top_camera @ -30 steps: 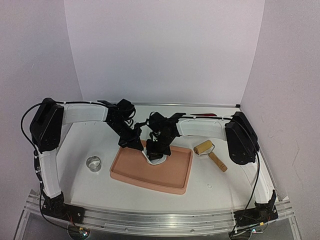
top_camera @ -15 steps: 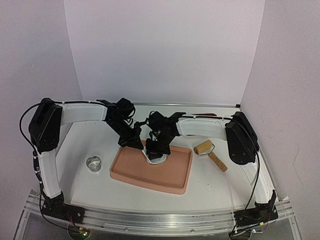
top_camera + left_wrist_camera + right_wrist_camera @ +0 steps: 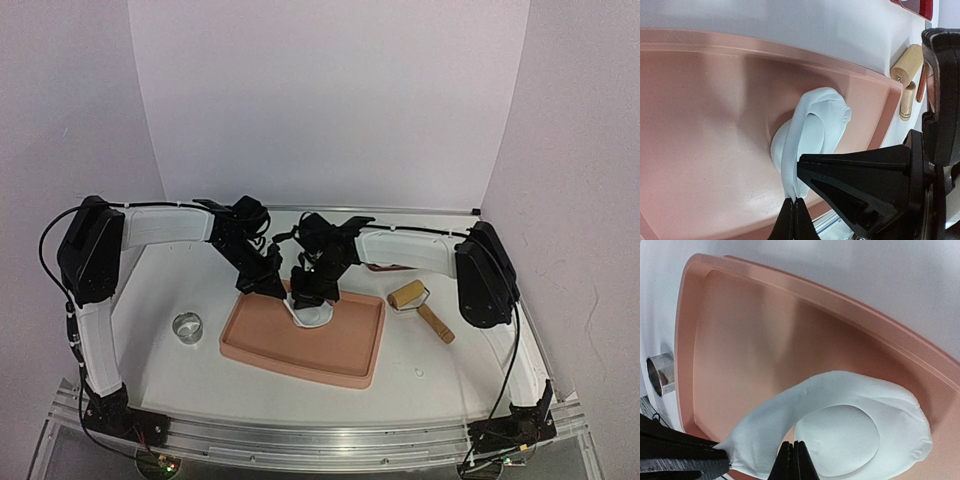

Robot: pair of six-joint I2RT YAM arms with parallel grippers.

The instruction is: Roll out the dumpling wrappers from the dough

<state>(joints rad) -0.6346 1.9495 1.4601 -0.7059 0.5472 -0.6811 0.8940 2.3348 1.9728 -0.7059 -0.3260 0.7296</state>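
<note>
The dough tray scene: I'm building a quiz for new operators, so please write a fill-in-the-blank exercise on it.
1. The left gripper is shut on the white ___.
2. In the top view, the wooden roller lies on the table, ___ of the tray.
3. In the top view, the metal ring stands ___ of the tray.
Missing words: dough; right; left.

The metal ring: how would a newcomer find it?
Find the pink tray mid-table. Just off its left edge stands the metal ring. It is the only shiny hollow thing; the wooden roller lies on the tray's right.
</note>
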